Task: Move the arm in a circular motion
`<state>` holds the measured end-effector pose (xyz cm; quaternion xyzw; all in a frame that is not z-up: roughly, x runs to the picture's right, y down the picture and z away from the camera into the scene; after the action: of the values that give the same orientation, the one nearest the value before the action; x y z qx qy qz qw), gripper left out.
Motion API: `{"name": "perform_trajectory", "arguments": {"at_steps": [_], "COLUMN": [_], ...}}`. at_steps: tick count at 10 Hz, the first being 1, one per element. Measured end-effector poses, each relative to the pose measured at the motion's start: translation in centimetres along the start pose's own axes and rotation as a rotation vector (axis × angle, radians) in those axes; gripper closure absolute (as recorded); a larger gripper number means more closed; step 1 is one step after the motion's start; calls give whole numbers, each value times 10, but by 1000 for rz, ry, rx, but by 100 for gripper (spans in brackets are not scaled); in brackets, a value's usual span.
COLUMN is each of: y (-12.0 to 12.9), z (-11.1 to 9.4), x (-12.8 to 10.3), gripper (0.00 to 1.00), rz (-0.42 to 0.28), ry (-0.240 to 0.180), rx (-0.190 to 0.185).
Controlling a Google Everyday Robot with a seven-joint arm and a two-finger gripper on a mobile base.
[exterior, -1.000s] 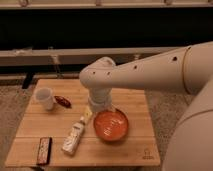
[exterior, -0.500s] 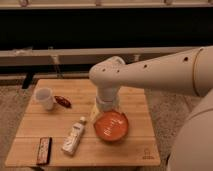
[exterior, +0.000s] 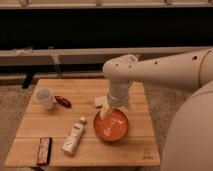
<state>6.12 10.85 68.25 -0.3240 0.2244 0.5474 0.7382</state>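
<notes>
My cream-white arm point(exterior: 165, 70) reaches in from the right, its thick rounded segments dotted with small dark holes. It bends down at an elbow point(exterior: 120, 70) over the wooden table point(exterior: 30, 135). The pale tan tapered gripper point(exterior: 106, 111) hangs from it, just above the far left rim of an orange bowl point(exterior: 111, 126). It holds nothing that I can see.
On the table are a white cup point(exterior: 44, 98), a small red object point(exterior: 63, 101), a white bottle point(exterior: 74, 135) lying down, a dark bar point(exterior: 44, 150) near the front left edge and a small white item point(exterior: 99, 101) behind the bowl. A dark bench runs behind the table.
The arm's elbow and the gripper have moved to the right and slightly toward the back, from over the table's middle to over the orange bowl. The objects on the table have not moved.
</notes>
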Motion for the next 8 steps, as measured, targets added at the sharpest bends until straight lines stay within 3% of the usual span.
{"name": "perform_trajectory", "arguments": {"at_steps": [4, 8], "y": [-53, -88], "z": [12, 16], "x": [-23, -57], "gripper": [20, 20], "rz": [51, 52], "ry": [37, 53], "rx": [8, 3]}}
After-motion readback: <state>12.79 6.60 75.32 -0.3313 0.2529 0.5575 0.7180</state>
